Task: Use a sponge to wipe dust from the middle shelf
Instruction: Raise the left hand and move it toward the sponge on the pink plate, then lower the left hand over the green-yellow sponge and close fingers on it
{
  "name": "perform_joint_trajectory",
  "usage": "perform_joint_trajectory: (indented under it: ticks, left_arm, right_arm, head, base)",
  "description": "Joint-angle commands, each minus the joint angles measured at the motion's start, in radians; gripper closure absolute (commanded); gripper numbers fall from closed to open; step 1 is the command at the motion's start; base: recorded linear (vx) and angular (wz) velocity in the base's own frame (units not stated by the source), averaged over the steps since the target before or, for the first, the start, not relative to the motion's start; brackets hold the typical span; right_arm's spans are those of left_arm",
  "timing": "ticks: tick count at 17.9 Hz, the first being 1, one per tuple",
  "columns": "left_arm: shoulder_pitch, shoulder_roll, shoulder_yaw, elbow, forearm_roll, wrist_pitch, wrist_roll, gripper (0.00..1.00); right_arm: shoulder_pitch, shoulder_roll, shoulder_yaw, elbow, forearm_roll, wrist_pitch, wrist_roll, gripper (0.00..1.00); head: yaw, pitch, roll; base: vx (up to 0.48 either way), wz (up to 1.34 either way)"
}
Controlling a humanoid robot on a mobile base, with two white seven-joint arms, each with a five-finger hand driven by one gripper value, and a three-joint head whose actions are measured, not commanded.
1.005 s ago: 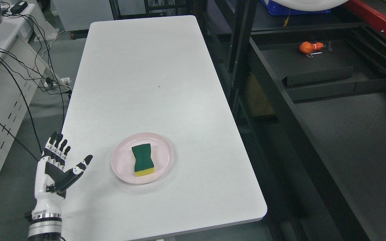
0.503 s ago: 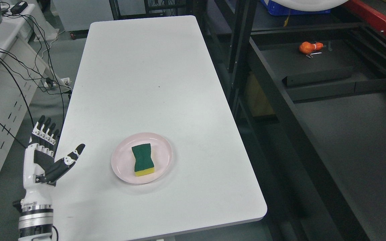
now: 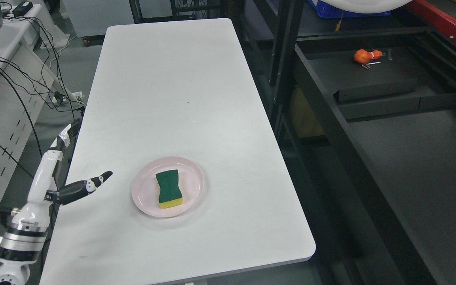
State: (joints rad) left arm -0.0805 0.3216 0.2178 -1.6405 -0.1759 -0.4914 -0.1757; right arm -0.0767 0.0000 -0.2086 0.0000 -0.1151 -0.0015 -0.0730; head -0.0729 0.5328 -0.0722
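From the head view, the left hand (image 3: 52, 174) hung beside the white table's (image 3: 172, 79) left edge, fingers straight and thumb spread, holding nothing. The green and yellow sponge (image 3: 169, 189) lay on a pink plate (image 3: 143, 194) near the table's front.

You were looking at a sponge (image 3: 169, 189) that was dark green on top with a yellow layer beneath, on a pale pink plate (image 3: 143, 194); the table (image 3: 180, 91) was plain white. Your left hand (image 3: 50, 178) was white with black fingers banded in white. On the black shelf (image 3: 370, 75) sat an orange object (image 3: 364, 56), beside red beams (image 3: 445, 23) and a blue bin (image 3: 346, 11)
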Motion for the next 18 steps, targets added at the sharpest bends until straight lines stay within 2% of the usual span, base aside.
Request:
perform_joint_trajectory:
  ticks: [1, 3, 7, 13, 18]
  left_arm:
    - [-0.091, 0.292, -0.053, 0.108, -0.38, -0.096, -0.044, 0.02]
    - [-0.16, 0.293, -0.08, 0.142, -0.534, -0.134, -0.047, 0.02]
    - [-0.277, 0.287, -0.197, 0.171, -0.701, -0.177, -0.047, 0.02]
    - [-0.367, 0.274, -0.421, 0.169, -0.761, -0.203, -0.047, 0.03]
    - [-0.364, 0.258, -0.489, 0.137, -0.745, -0.266, -0.045, 0.02]
  right_arm:
    - [0.0, -0.017, 0.0, -0.017, 0.0, 0.072, 0.001, 0.0]
    - [0.0, -0.017, 0.0, -0.017, 0.0, 0.072, 0.001, 0.0]
    - [0.0, -0.017, 0.0, -0.017, 0.0, 0.072, 0.001, 0.0]
    - [0.0, -0.017, 0.0, -0.017, 0.0, 0.072, -0.001, 0.0]
    - [0.0, -0.017, 0.0, -0.017, 0.0, 0.072, 0.001, 0.0]
  head:
    - [0.0, 0.0, 0.0]
    - [0.0, 0.0, 0.0]
    - [0.0, 0.0, 0.0]
    - [0.0, 0.0, 0.0]
    - [0.0, 0.0, 0.0]
  base:
    - [0.0, 0.0]
    - [0.0, 0.0]
    - [0.0, 0.0]
    - [0.0, 0.0]
    - [0.0, 0.0]
